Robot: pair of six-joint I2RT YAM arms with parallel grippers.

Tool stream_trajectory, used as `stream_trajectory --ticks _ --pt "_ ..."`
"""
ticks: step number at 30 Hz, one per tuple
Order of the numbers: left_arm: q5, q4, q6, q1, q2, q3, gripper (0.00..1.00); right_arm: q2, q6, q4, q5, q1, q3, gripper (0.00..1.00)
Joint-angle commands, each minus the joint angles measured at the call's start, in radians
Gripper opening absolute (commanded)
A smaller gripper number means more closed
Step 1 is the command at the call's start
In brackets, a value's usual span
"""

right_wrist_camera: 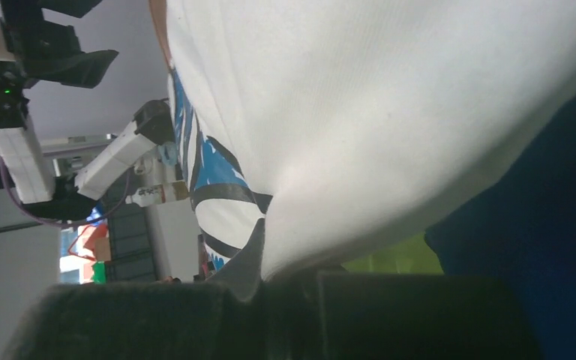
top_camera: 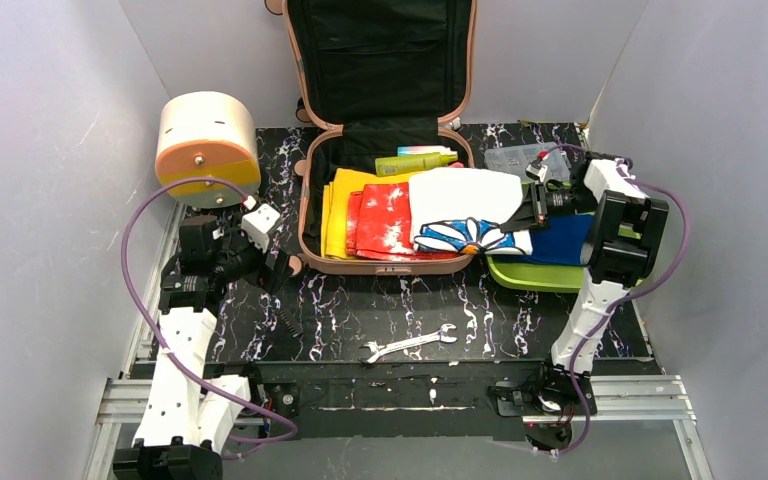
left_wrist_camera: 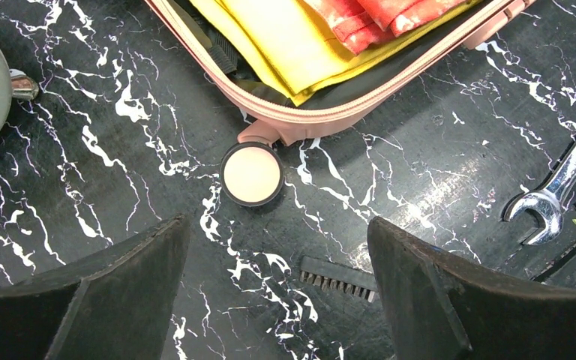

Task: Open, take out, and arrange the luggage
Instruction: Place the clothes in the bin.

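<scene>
Notably, the right claw point(top_camera: 522, 212) pinched the white cloth point(top_camera: 460, 195) over the right rim of the suitcase point(top_camera: 390, 267), with the tray point(top_camera: 530, 277) just beyond. The left claw point(left_wrist_camera: 276, 225) stood spread.

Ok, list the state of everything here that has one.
luggage: open, lid upright, clothes inside.
left gripper: open, empty, above the table.
right gripper: shut on the white cloth.
white cloth: pinched at its edge, partly over the luggage.
lime-green tray: holds a blue cloth.
wrench: lying flat on the table.
</scene>
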Motion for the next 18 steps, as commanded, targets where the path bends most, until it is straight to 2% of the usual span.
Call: stream_trajectory --ticks 1,7,18 --pt "-0.012 -0.016 0.006 0.007 -0.035 -0.021 0.87 -0.076 0.086 0.062 0.264 -0.049 -0.047 0.01" --pt "-0.017 -0.013 0.005 0.007 -0.053 -0.028 0.88 -0.152 0.184 0.226 0.49 -0.102 -0.12 0.01" --pt "-0.012 0.007 -0.007 0.007 -0.075 -0.045 0.88 -0.228 0.254 0.383 0.73 -0.14 -0.145 0.01"
